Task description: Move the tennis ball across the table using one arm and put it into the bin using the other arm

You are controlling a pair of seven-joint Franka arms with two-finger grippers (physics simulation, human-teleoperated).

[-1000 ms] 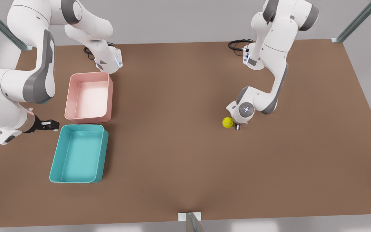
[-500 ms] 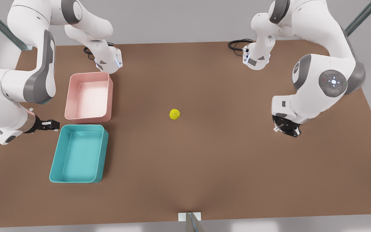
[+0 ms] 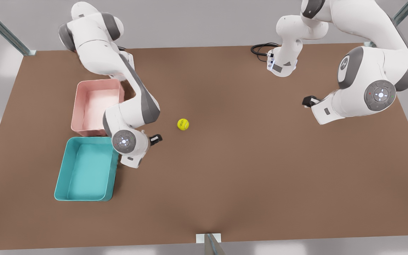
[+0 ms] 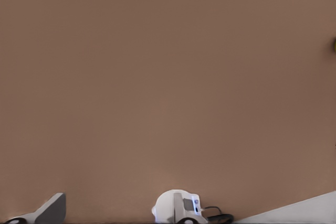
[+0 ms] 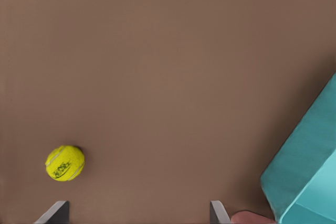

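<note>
Grey fingertips [image 5: 55, 211] of the right gripper [image 3: 156, 138] stand wide apart, empty, near the tennis ball [image 3: 183, 124] on the bin [image 3: 83, 170] side. Left gripper [image 3: 307, 101] waits well away from the ball; its spread cannot be told. Ball looks light, fuzzy, prone to roll: grip across its middle.

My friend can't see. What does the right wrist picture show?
A yellow-green tennis ball sits alone on the brown table. The right gripper hangs open beside it, fingertips apart, with a corner of the teal bin nearby.
</note>
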